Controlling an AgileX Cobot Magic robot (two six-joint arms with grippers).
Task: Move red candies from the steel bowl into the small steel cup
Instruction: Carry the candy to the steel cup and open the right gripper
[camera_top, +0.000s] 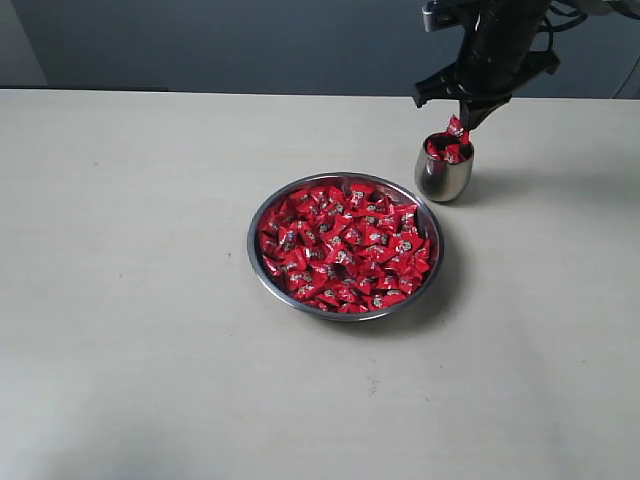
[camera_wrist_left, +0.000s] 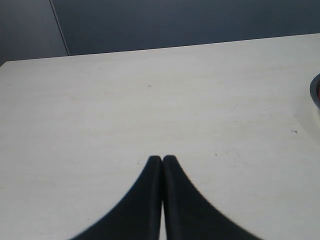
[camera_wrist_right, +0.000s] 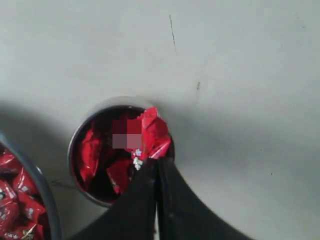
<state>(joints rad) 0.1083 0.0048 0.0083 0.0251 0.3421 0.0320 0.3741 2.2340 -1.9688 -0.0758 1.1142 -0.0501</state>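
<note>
Right end effector (camera_wrist_right: 156, 162) pinches one red candy (camera_wrist_right: 154, 131) over the cup (camera_top: 443, 176); left end effector (camera_wrist_left: 162, 159) closed, empty. Candies look light, with crinkly, slippery foil; probably best nipped by a crimped end.

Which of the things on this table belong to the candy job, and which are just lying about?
In the job: red candies; steel bowl; small steel cup; right gripper, shut on the held candy above the cup.
Not in it: table; left gripper, shut over bare tabletop.
</note>
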